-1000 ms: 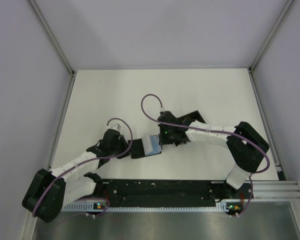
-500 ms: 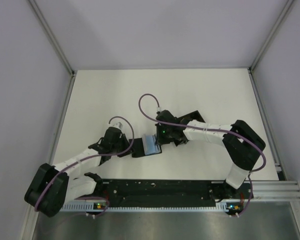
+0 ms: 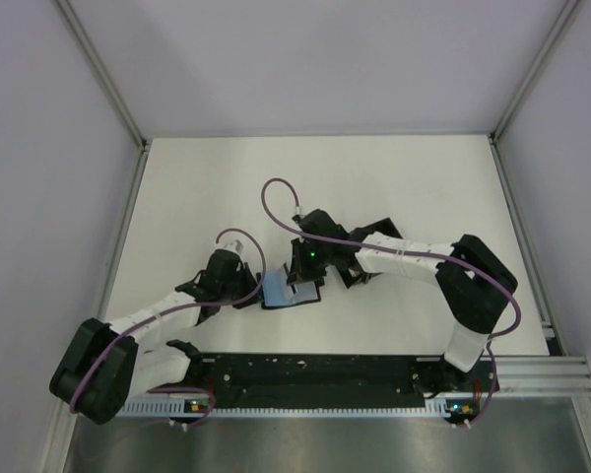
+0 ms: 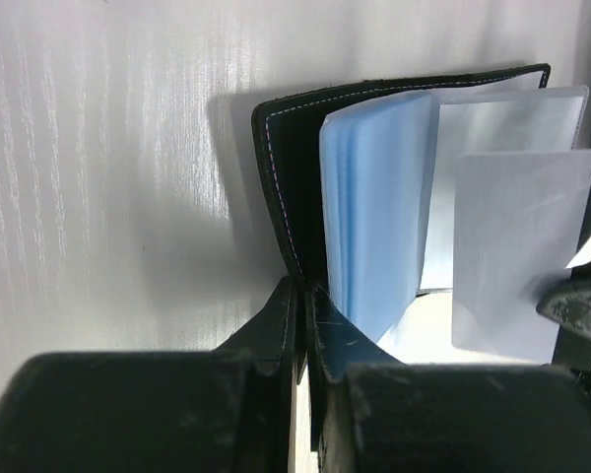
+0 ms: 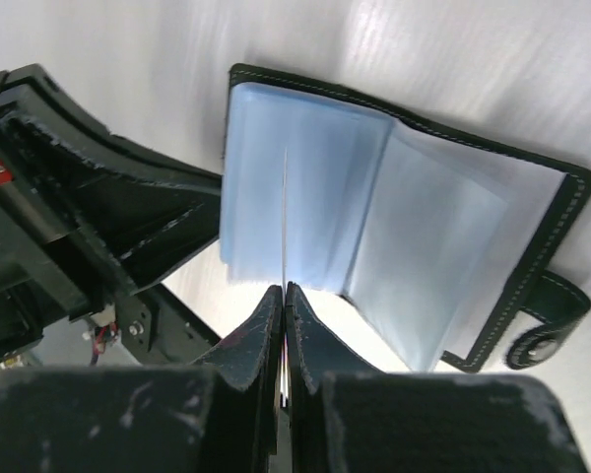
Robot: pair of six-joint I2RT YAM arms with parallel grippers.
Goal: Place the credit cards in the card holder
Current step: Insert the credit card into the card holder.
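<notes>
The card holder (image 3: 276, 296) lies open on the table, a black stitched cover (image 4: 288, 168) with light blue clear sleeves (image 4: 374, 217). My left gripper (image 4: 301, 298) is shut on the edge of its black cover, at the holder's left side in the top view (image 3: 253, 292). My right gripper (image 5: 285, 296) is shut on a thin pale credit card (image 5: 284, 212), seen edge-on over the blue sleeves (image 5: 315, 187). The same card shows flat in the left wrist view (image 4: 522, 256). In the top view the right gripper (image 3: 300, 279) is right above the holder.
A larger black box (image 3: 379, 235) lies behind the right forearm. The holder's snap strap (image 5: 542, 340) sticks out on its right side. White walls and metal rails border the table; the arm bases stand along the near edge.
My right gripper has moved left with the card, from beside the holder to over its blue sleeves. My left gripper has kept its hold and shifted little.
</notes>
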